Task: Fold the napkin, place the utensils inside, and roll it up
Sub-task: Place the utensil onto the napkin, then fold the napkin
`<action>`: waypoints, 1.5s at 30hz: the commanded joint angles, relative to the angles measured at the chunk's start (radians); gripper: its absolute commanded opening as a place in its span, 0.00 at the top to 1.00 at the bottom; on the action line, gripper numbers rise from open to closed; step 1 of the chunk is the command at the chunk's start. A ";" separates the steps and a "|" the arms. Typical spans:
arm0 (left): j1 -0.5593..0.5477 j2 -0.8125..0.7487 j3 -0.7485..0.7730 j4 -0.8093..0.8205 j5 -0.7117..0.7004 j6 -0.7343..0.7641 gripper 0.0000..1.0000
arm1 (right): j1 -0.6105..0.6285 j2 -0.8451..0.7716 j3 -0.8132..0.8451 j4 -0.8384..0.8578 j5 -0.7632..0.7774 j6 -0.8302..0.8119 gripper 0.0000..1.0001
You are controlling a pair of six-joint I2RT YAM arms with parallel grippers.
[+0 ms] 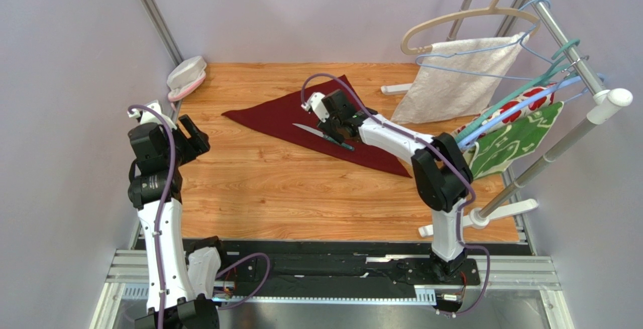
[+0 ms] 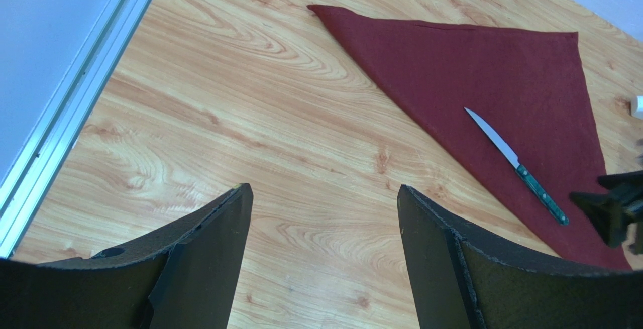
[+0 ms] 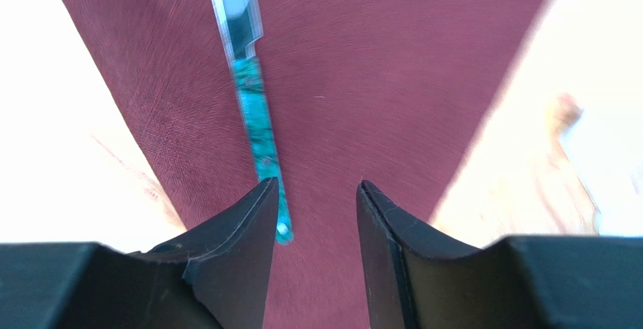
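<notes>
As the right pincer (image 3: 313, 187) stands parted, the knife (image 3: 256, 125) lies just ahead.

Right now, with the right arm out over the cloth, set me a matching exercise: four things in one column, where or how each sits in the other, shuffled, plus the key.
Things:
1. napkin
2. knife
3. left gripper
4. white towel

Place or state:
A. hangs at the rack
B. lies on the napkin
C. folded to a triangle, flat on the table
D. open, over bare table, holding nothing

Pairs: 1-C, 2-B, 3-D, 4-A
</notes>
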 commanded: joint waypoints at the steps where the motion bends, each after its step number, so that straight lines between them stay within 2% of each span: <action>1: 0.007 -0.001 0.002 0.032 0.013 -0.004 0.20 | 0.054 -0.217 -0.017 0.020 0.170 0.241 0.53; 4: 0.007 0.000 0.002 0.037 0.031 -0.012 0.20 | 0.087 -0.310 -0.092 -0.016 0.215 0.457 0.54; 5: 0.007 0.003 0.002 0.038 0.034 -0.013 0.20 | 0.093 -0.336 -0.118 -0.022 0.235 0.606 0.55; 9: 0.008 0.006 0.000 0.043 0.062 -0.019 0.20 | 0.093 -0.429 -0.301 -0.004 0.313 0.857 0.55; 12: 0.008 0.000 -0.001 0.041 0.060 -0.019 0.20 | 0.084 -0.456 -0.413 -0.010 0.337 1.024 0.53; 16: 0.007 -0.007 -0.003 0.043 0.060 -0.021 0.20 | 0.018 -0.482 -0.527 0.025 0.293 1.157 0.51; 20: 0.008 -0.011 -0.004 0.043 0.060 -0.019 0.20 | -0.045 -0.521 -0.620 0.062 0.302 1.263 0.44; 27: 0.008 -0.006 -0.009 0.048 0.079 -0.032 0.21 | -0.169 -0.591 -0.766 0.074 0.267 1.439 0.43; 33: 0.008 -0.007 -0.015 0.057 0.100 -0.039 0.21 | -0.269 -0.617 -0.832 0.111 0.221 1.499 0.43; 45: 0.007 -0.006 -0.015 0.063 0.106 -0.041 0.21 | -0.313 -0.699 -0.873 0.128 0.239 1.534 0.43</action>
